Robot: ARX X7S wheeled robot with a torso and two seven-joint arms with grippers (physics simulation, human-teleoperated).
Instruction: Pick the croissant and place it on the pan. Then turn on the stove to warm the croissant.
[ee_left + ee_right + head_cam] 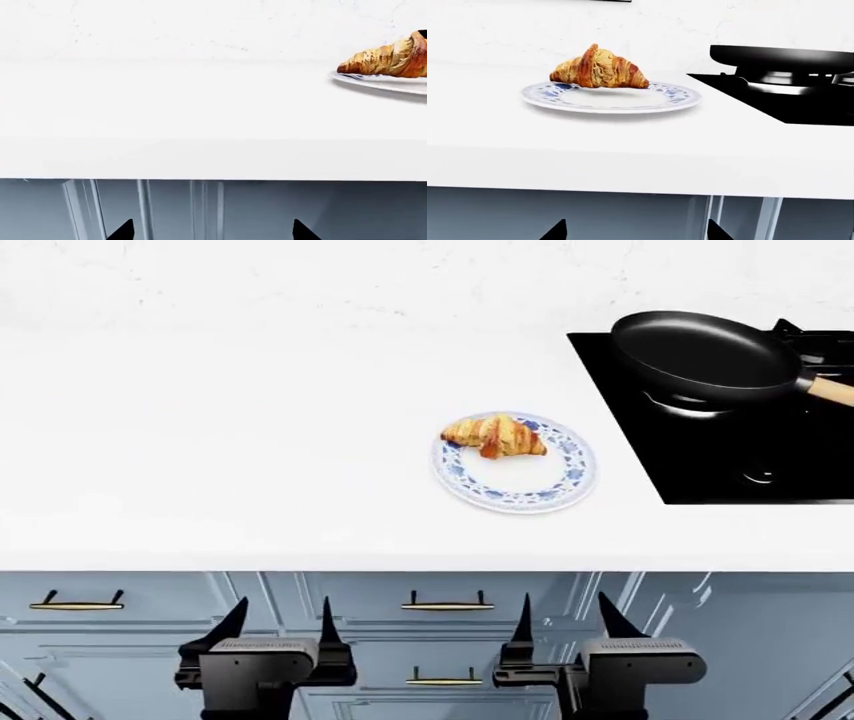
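Note:
A golden-brown croissant (pixel 494 435) (pixel 599 70) (pixel 390 60) lies on the far part of a white plate with a blue floral rim (pixel 561 485) (pixel 614 102) (pixel 380 84) on the white counter. The black pan (pixel 701 355) (pixel 780 56) with its wooden handle sits on a burner of the black stove (pixel 727 460) (pixel 800 102) at the right. My left gripper (pixel 282 622) (pixel 212 231) and right gripper (pixel 571 618) (pixel 635 231) both hang open and empty below the counter's front edge, in front of the drawers.
The white counter (pixel 200 440) spreads wide to the left of the plate, with a white wall behind. Grey-blue drawers with brass handles (pixel 447 605) run under the counter edge, close to both grippers.

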